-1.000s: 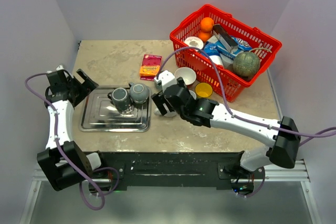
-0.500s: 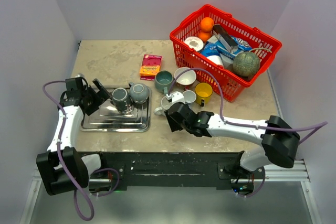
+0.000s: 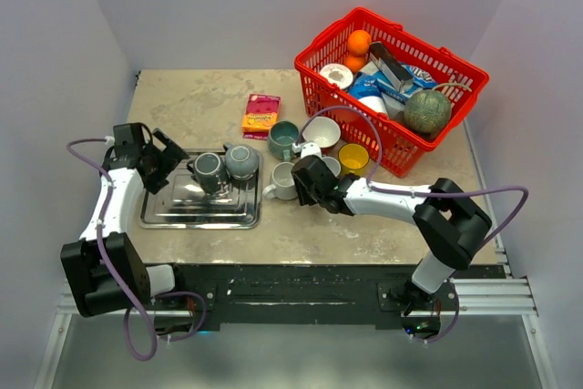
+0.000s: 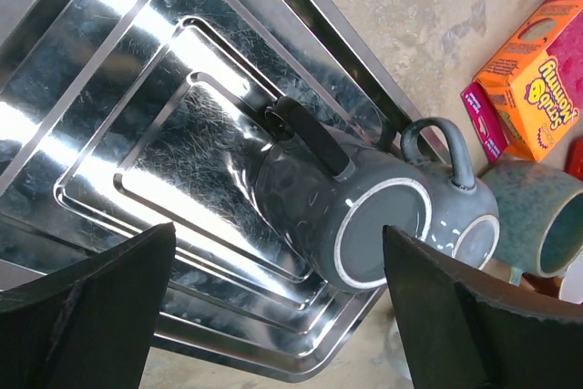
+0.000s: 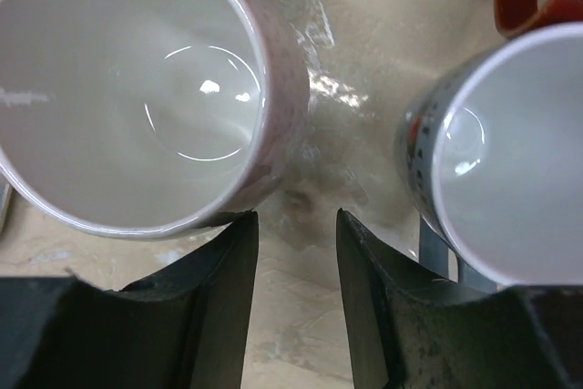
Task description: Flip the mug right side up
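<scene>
Two dark grey mugs stand upside down on the steel tray (image 3: 173,211): one (image 3: 208,168) nearer my left gripper, the other (image 3: 241,161) beside it. In the left wrist view the nearer mug (image 4: 364,216) shows its ringed base, with the second mug (image 4: 469,225) behind it. My left gripper (image 3: 168,157) (image 4: 273,316) is open just left of the nearer mug and touches neither. A white mug (image 3: 282,179) (image 5: 137,88) stands upright off the tray. My right gripper (image 3: 305,179) (image 5: 296,225) sits beside it, jaws narrowly apart over bare table.
A teal mug (image 3: 285,138), a white mug (image 3: 321,132), a yellow mug (image 3: 353,157) and a small patterned mug (image 5: 510,152) cluster right of the tray. A snack box (image 3: 261,114) lies behind them. A red basket (image 3: 328,38) of groceries fills the back right.
My left gripper moved slightly closer to the tray's mugs. My right arm drew back and folded, and its jaws narrowed beside the white mug.
</scene>
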Controlling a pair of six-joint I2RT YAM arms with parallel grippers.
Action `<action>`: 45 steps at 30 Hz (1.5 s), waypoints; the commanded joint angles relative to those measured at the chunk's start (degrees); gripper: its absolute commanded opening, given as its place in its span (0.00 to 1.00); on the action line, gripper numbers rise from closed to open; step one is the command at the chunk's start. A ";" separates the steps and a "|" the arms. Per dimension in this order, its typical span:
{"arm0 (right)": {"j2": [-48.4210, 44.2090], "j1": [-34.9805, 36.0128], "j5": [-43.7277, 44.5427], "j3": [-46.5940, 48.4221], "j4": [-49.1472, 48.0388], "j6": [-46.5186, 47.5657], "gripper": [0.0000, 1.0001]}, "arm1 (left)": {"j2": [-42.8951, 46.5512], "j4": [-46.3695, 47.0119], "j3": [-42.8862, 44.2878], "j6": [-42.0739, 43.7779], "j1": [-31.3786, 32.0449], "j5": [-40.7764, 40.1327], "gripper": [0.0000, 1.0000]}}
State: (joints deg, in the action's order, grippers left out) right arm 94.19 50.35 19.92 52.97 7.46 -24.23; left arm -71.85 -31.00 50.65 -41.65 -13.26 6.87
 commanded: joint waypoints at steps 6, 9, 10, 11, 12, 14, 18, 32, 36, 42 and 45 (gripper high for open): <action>0.82 -0.16 -0.32 4.51 -5.45 0.85 0.42 | -3.02 3.49 0.50 -15.56 -0.10 -3.97 0.99; -1.81 -0.16 -1.99 2.76 -4.92 1.20 0.44 | -4.86 5.68 -0.29 -19.25 -0.02 -3.01 0.99; -2.60 -0.16 -2.78 2.23 -4.74 1.20 0.45 | -5.40 6.21 -0.47 -20.91 0.07 -2.48 0.99; -4.18 -0.25 -3.04 1.53 -4.04 1.11 0.47 | -6.10 6.65 -0.29 -21.80 0.07 -2.13 0.98; -5.06 -0.25 -3.13 1.09 -3.69 0.85 0.48 | -7.41 6.92 -0.21 -22.59 0.25 -1.95 0.98; -6.73 -0.16 -3.22 0.12 -2.29 0.59 0.51 | -8.65 6.75 0.32 -24.88 0.77 -1.69 0.97; -12.09 -0.16 -3.05 -0.32 1.23 -0.21 0.58 | -11.46 4.73 1.99 -28.83 2.70 -4.23 0.94; -19.05 -0.16 0.82 1.61 7.74 0.15 0.66 | -19.10 -0.37 10.25 -34.73 8.33 -10.92 0.63; -19.40 -0.16 1.70 1.52 8.00 0.50 0.65 | -21.13 -0.90 11.40 -34.38 9.12 -11.00 0.51; -19.92 -0.16 2.84 1.17 8.18 1.02 0.65 | -21.92 -1.08 11.75 -34.29 9.83 -11.53 0.38; -19.75 -0.16 3.02 1.08 8.27 1.03 0.65 | -22.01 -1.43 12.10 -33.85 10.00 -11.88 0.30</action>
State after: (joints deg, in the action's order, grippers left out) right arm 76.42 50.24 20.38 53.01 16.23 -23.42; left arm -93.47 -32.01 60.51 -75.44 -4.03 -3.75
